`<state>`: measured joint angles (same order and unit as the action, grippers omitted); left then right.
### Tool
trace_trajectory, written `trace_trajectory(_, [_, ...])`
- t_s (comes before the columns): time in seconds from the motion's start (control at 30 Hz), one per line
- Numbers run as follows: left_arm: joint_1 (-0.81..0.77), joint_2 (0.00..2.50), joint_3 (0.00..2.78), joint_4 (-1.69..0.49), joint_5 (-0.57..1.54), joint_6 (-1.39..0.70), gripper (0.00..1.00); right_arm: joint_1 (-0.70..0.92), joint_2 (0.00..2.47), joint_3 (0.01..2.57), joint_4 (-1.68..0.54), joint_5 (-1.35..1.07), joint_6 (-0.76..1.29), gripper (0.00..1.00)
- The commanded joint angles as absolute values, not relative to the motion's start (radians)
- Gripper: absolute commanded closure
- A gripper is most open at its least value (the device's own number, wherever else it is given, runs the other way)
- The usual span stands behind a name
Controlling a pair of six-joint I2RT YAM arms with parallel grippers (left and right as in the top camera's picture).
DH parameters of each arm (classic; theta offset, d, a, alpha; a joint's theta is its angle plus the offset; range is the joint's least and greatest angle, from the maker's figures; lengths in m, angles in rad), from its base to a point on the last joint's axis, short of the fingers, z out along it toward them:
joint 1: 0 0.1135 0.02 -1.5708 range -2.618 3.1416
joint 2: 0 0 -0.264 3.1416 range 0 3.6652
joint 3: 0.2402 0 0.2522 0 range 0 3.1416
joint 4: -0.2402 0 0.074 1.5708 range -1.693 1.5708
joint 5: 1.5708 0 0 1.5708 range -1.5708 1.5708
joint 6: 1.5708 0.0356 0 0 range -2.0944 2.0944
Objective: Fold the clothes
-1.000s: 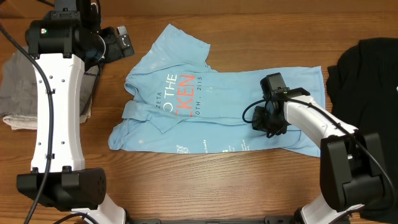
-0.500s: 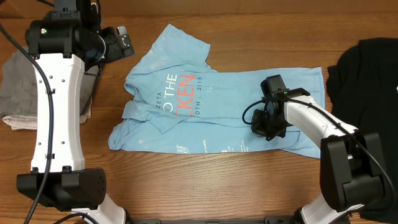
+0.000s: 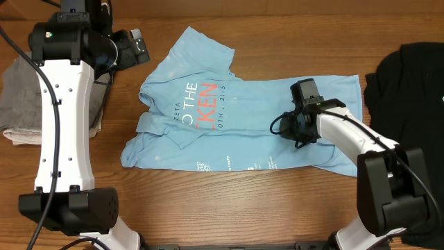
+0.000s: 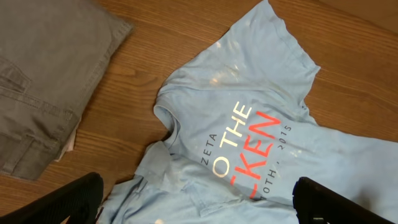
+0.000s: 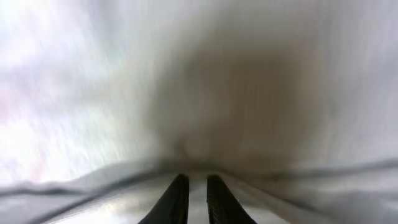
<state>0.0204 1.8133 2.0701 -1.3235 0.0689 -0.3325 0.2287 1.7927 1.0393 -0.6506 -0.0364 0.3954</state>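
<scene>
While I watch from overhead, the wooden worktop takes up most of the view. The light blue T-shirt lies across its middle, spread out but rumpled. Its collar end points toward the left arm and its hem toward the right arm. The printed lettering in dark blue, white and orange-red runs sideways across the chest. One sleeve sticks out toward the far edge, and the other is bunched up at the near left corner of the shirt.

A black garment sits at the right edge of the worktop, close beside the shirt's hem. A folded grey garment lies at the left edge, partly hidden behind the left arm.

My right tool is down on the hem half of the shirt, right of the lettering. Its wrist view is badly blurred and full of pale cloth. I can still make out its two dark fingers drawn nearly together, with nothing pinched between them.

My left tool is held off the shirt, beyond the collar end and between the grey garment and the far sleeve. In its wrist view both fingers stand wide apart at the bottom corners, with nothing held between them.
</scene>
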Motion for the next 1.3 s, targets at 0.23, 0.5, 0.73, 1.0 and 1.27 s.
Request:
trace_trajectory(0.23, [0.026, 1.806, 2.083, -1.324, 0.075, -0.31, 0.0, 0.218, 1.797, 1.022, -0.443, 0.029, 0.35, 0.65])
trace_trajectory(0.5, [0.026, 1.806, 2.083, -1.324, 0.075, -0.31, 0.0, 0.109, 1.704, 1.356, -0.953, 0.025, 0.368, 0.48])
trace_trajectory(0.73, [0.025, 1.806, 2.083, -1.324, 0.075, -0.31, 0.0, -0.036, 1.679, 1.327, -1.119, -0.113, 0.473, 0.47])
trace_trajectory(1.0, [0.026, 1.806, 2.083, -1.324, 0.075, -0.31, 0.0, -0.165, 1.679, 1.076, -0.931, -0.272, 0.477, 0.47])
trace_trajectory(1.27, [0.026, 1.806, 2.083, -1.324, 0.075, -0.31, 0.0, -0.226, 1.679, 0.939, -0.82, -0.301, 0.498, 0.44])
